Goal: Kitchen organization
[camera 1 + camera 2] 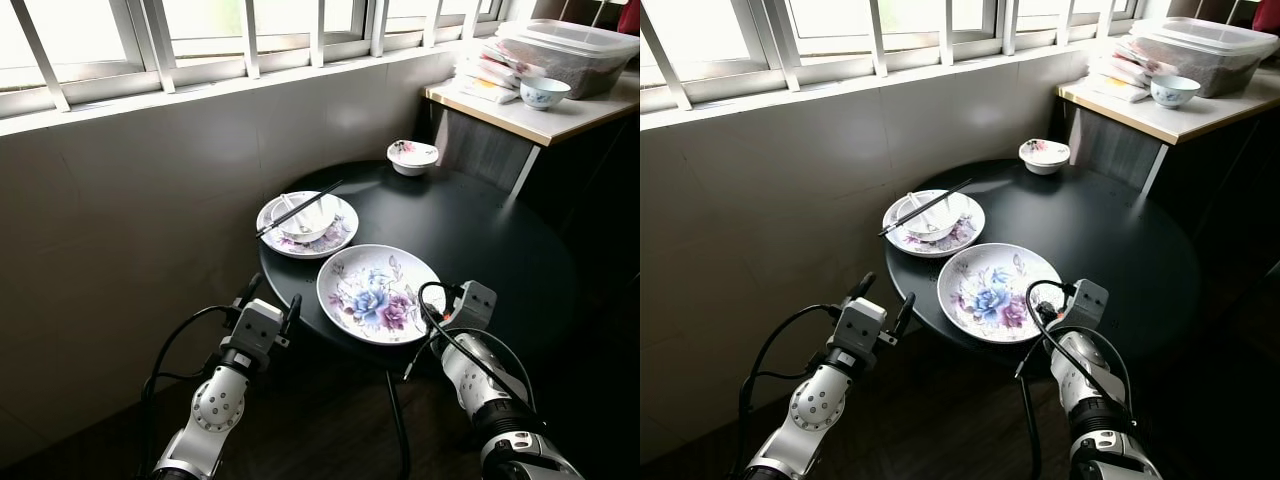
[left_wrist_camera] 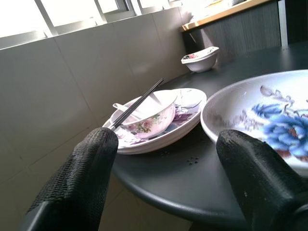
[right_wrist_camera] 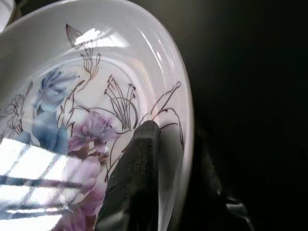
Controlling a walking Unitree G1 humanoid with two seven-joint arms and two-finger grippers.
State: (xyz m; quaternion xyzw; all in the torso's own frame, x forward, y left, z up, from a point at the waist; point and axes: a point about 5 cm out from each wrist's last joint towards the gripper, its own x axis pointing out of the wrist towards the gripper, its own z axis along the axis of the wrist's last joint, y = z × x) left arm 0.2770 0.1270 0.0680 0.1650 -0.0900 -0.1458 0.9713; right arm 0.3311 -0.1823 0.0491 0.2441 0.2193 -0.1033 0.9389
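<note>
A large floral plate [image 1: 375, 290] lies at the front of a round black table [image 1: 480, 230]. My right gripper [image 1: 437, 302] is at the plate's right rim. In the right wrist view one of its fingers [image 3: 139, 159] lies flat inside the plate, with the other hidden under the rim. Behind it, a smaller floral plate [image 1: 338, 236] holds a bowl [image 1: 312, 218] with a spoon and black chopsticks [image 1: 300, 208] across it. My left gripper [image 1: 270, 300] hovers open at the table's front-left edge, its fingers [image 2: 82, 178] wide apart. A small bowl [image 1: 412, 155] sits at the table's back.
A tiled wall [image 1: 120, 200] under a barred window runs close behind and left of the table. At the back right, a counter [image 1: 560, 122] carries a blue-and-white bowl [image 1: 545, 92] and lidded plastic containers [image 1: 570, 50]. Dark floor lies below the table's front edge.
</note>
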